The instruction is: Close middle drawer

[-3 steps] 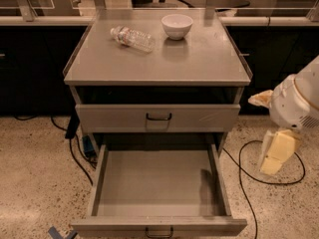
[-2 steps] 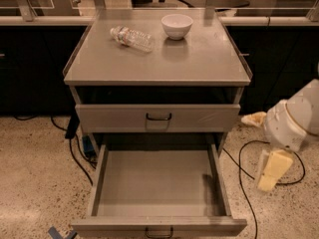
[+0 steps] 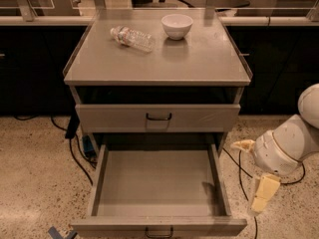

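The middle drawer (image 3: 158, 188) is pulled far out toward me and is empty; its low front panel with a small dark loop handle (image 3: 159, 231) sits at the bottom edge of the camera view. The taller-fronted top drawer (image 3: 158, 117) above it is shut. My gripper (image 3: 255, 169) hangs to the right of the open drawer, just outside its right wall and apart from it. Its cream fingers (image 3: 264, 193) are spread open and hold nothing. The lowest drawer is out of view.
A clear plastic bottle (image 3: 132, 38) lies on its side on the cabinet top (image 3: 199, 59), with a white bowl (image 3: 177, 26) beside it. Dark cables (image 3: 75, 153) run over the speckled floor on both sides. Dark counters stand behind.
My arm and gripper have moved down and to the left, closer to the right side of the open drawer. The drawer has not moved.
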Robot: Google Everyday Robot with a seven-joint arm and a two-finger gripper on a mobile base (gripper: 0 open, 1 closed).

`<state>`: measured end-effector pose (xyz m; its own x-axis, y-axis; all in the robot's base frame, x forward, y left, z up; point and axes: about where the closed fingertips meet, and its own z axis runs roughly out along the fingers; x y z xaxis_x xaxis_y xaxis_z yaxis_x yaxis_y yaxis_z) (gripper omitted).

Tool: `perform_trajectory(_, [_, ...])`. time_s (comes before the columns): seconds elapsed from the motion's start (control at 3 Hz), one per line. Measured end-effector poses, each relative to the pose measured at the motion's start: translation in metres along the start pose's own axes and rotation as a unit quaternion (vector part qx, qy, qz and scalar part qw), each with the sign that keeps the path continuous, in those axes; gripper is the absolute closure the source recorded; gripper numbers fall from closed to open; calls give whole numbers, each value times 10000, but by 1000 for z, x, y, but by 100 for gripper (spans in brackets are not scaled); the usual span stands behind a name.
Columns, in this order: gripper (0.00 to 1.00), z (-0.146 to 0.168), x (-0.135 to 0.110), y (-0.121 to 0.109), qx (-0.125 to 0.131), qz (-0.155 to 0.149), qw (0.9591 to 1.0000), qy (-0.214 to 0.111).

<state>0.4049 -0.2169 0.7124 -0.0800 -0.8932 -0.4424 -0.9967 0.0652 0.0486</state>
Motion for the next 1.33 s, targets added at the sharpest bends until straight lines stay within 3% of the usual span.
perform_trajectory(0.33, [0,3,0,0,-22,-11,10000,-18])
perform_trajectory(0.67, [0,37,0,-2,-256,-125,9994,-214])
perform_trajectory(1.0, [0,80,-6,-4,-610,-289,9967,-455])
perform_trajectory(1.33, [0,126,-13,8,-1063,-407,9911,-686])
